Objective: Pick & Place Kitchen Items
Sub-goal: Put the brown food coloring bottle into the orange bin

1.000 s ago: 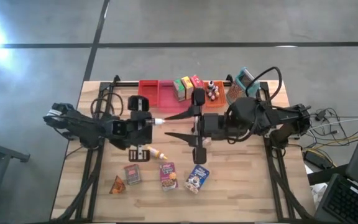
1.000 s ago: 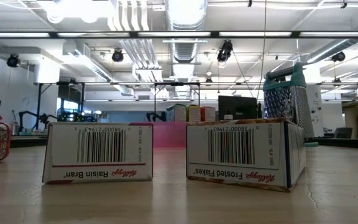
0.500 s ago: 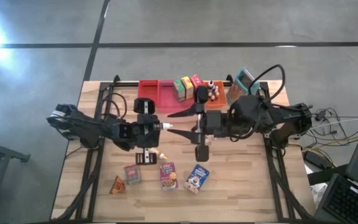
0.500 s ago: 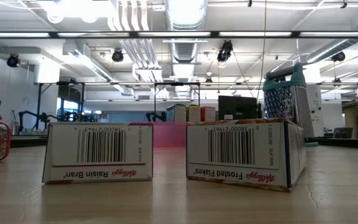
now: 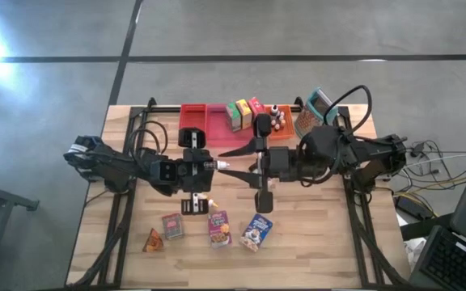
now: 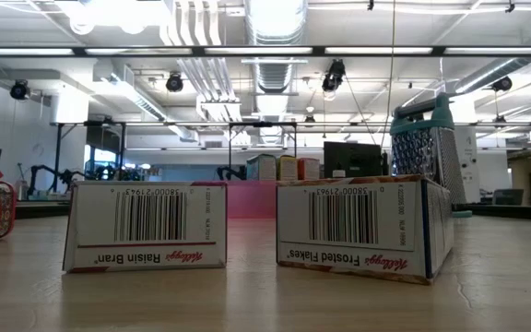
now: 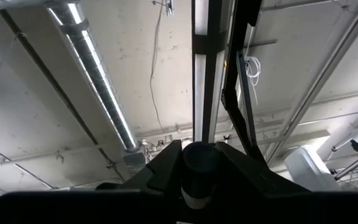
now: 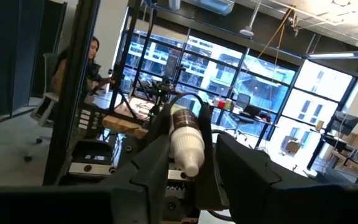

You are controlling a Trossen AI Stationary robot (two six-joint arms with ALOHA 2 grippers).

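My left gripper [image 5: 207, 165] is shut on a small dark bottle with a white cap [image 5: 218, 165], carried above the middle of the table. In the left wrist view the bottle's dark bottom shows between the fingers. My right gripper [image 5: 225, 162] faces it from the table's right and is open. Its fingers stand on either side of the bottle's white end [image 8: 187, 149]. A purple Raisin Bran box [image 5: 219, 229], a blue Frosted Flakes box [image 5: 256, 230], a small red box [image 5: 172, 225] and an orange wedge [image 5: 152, 240] lie flat near the table's near edge. My left gripper pinches the small bottle between its two fingers [image 7: 160, 177], coming from the table's left. The white cap end [image 7: 198, 163] pokes out between the fingertips. The bottle is lifted clear of the table. Its white end [image 5: 219, 165] points at the right gripper.
A red tray [image 5: 201, 120], green, yellow and red boxes [image 5: 243, 111], an orange tray of tiny bottles [image 5: 277, 121] and a metal grater [image 5: 314, 109] line the far edge. A yellow bottle [image 5: 209, 199] lies under the left gripper. Bare wood lies at the near right.
My left gripper has carried the bottle toward the table's right and slightly toward the near edge. That brings the bottle's white end up between the right gripper's open fingers. The right gripper has stayed about where it was.
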